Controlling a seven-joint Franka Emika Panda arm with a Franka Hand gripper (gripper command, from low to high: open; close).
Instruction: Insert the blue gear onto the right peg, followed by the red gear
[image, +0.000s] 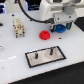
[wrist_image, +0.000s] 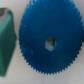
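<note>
Your arm hangs over the far side of the white table (image: 15, 60), and its gripper (image: 59, 23) sits low right above the blue gear (image: 60, 27), which lies flat on the table toward the exterior view's right. You see much of that gear's bright face under the gripper in the exterior view; the fingers themselves are lost against the white housing, so you cannot tell whether the claw is open or closed, or whether it touches the gear at all. From the wrist view the blue gear (wrist_image: 49, 41) fills most of the picture, toothed rim all round and a pale hole at its centre, with no fingertip visible on it. Beside it, apart from the teeth, you see a green finger pad of the gripper (wrist_image: 7, 39). The red gear (image: 45, 35) rests on the table just beside the blue one, nearer the middle. In front of both lies the base plate (image: 46, 56), white with a black rim, carrying two dark upright pins; the right peg (image: 50, 50) stands bare, well apart from both gears. A beige fixture (image: 18, 27) stands at the exterior view's left.
</note>
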